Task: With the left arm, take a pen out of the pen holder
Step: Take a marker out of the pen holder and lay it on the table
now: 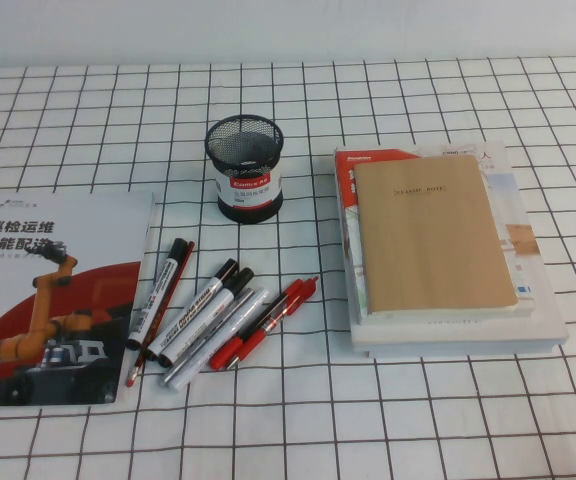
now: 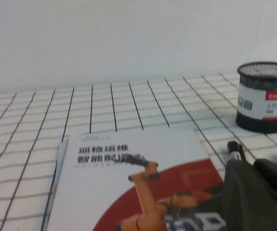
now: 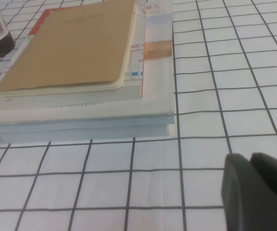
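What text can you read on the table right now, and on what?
"巡检运维" over "智能配", rest unclear: brochure.
"Comix": pen holder label.
Notebook, markers: print too small.
Left gripper near the brochure and markers, fingers shut; right gripper above the grid cloth by the books.

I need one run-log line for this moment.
left gripper: shut, near brochure | right gripper: near book stack | pen holder: no pen protruding | pens: on table
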`<move>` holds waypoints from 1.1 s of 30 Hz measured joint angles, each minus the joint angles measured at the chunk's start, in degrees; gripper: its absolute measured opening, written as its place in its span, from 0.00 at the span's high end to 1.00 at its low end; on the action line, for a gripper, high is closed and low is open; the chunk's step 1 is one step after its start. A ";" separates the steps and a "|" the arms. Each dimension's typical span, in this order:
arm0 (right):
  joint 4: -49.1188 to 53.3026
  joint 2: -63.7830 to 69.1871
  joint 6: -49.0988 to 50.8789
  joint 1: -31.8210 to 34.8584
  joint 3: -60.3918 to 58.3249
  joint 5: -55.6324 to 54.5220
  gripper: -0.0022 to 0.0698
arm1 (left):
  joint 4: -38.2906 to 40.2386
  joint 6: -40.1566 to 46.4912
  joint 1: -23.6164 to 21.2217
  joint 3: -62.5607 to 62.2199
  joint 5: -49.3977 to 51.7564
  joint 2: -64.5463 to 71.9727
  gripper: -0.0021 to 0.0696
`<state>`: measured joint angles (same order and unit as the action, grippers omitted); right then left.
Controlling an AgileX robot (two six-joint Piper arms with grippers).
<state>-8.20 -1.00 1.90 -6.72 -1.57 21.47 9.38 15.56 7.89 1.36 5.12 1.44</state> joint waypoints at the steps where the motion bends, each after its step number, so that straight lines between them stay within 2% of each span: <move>1: 0.00 0.00 0.00 0.00 0.00 0.00 0.99 | -0.61 -0.41 -0.38 0.00 2.31 -1.01 0.97; 5: 0.00 0.00 0.00 0.00 0.00 0.00 0.99 | -2.26 -1.24 -0.72 0.09 9.38 -1.85 0.97; 13: 0.00 0.00 0.00 0.00 0.00 0.00 0.99 | -2.99 -3.17 -0.87 0.09 15.99 -1.85 0.97; 33: 0.00 0.00 0.00 0.00 0.00 0.00 0.99 | -3.10 -3.38 -0.87 0.09 16.87 -1.85 0.97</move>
<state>-8.20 -1.00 1.90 -6.72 -1.57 21.47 6.29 12.17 7.02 1.45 21.99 -0.40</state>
